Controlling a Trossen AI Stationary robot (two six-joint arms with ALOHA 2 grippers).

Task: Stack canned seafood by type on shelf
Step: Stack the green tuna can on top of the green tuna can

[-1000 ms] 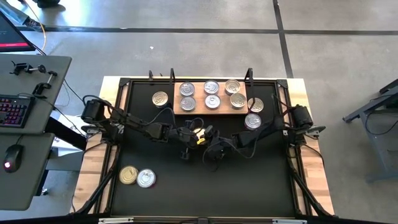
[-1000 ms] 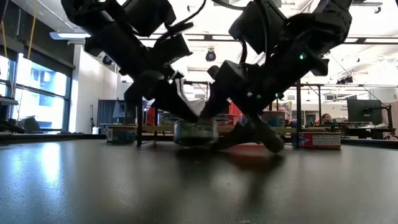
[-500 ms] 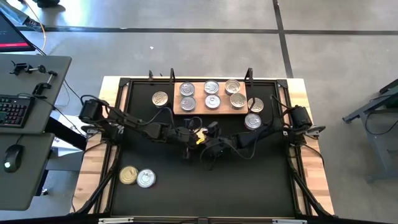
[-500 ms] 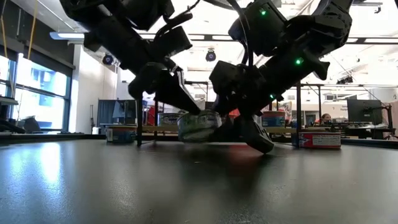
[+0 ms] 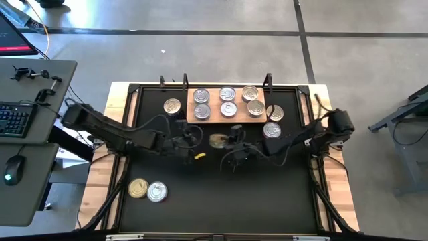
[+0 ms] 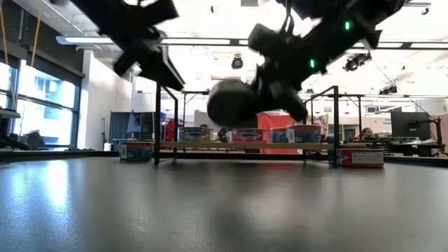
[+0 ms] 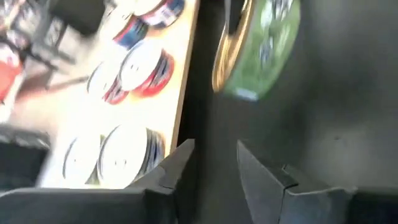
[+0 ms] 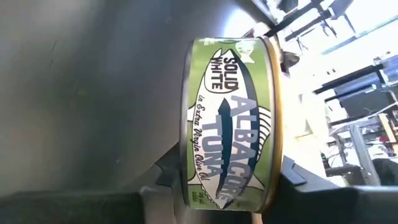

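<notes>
Right wrist view: right tool pinching green tuna tin — keep level, match type on shelf; left tool spread.

An overhead camera looks straight down on the whole black mat, both arms and the shelf, while a table-height camera looks level across the mat into the room behind. Each wrist camera looks forward past its own fingers at close range: the right gripper has a green-labelled tuna tin filling the view just ahead of it. The left wrist camera, overhead and low views share that same tin.
</notes>
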